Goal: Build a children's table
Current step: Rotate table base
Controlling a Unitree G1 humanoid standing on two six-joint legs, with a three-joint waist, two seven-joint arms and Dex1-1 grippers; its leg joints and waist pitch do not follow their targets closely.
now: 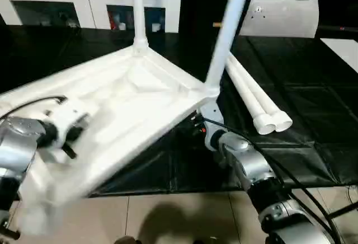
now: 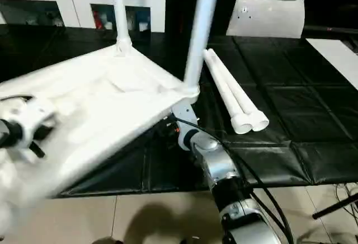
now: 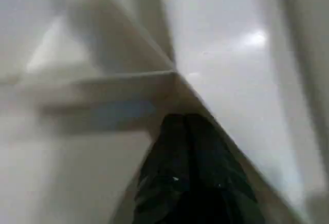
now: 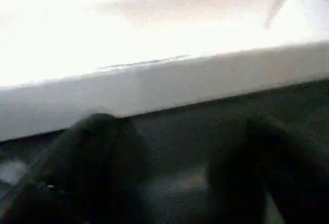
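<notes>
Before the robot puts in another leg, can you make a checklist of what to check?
1. Two legs standing in the tabletop corner sockets: far leg and near leg. Ok.
2. Two spare legs lying side by side on the black mat. Ok.
3. Left pincer shut, over the ribbed underside. Ok.
4. Right pincer open, below the tabletop's edge. Ok.
5. Legs pushed fully into the sockets: cannot tell.
6. Tabletop lying flat: not ok, it looks tilted.
</notes>
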